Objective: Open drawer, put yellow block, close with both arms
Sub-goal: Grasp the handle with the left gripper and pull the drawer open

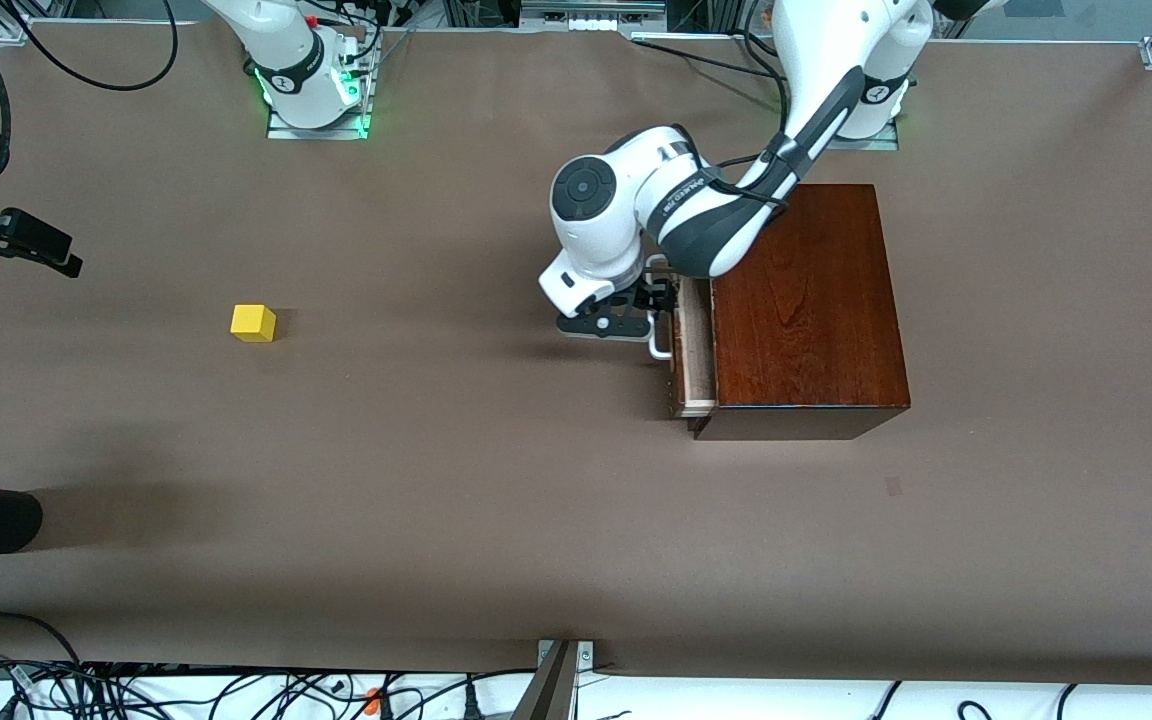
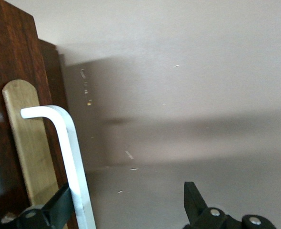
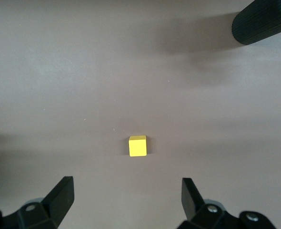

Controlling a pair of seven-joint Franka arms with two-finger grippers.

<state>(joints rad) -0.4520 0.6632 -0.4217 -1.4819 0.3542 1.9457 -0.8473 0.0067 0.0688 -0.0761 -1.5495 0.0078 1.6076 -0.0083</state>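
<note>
One drawer [image 1: 693,350] is sitting slightly pulled out of the dark box [image 1: 806,300], showing a thin strip of pale wood, so the opening is only just starting. Its white handle [image 1: 660,340] is facing the right arm's end of the tabletop [image 1: 496,500], and the left hand [image 1: 658,297] is working at it with fingers spread; the left wrist view is showing one finger [image 2: 59,207] touching the handle bar and the other standing well apart, so nothing is clamped. Block [image 1: 253,323] is lying untouched on the bare tabletop, well apart from the drawer toward the right arm's end, so placing and closing are both remaining. Right hand [image 1: 11,240] is hanging at the edge of the front view, its fingers hard to read there; only the right wrist view is revealing them wide apart, empty, with the block lying on the tabletop ahead of them.
</note>
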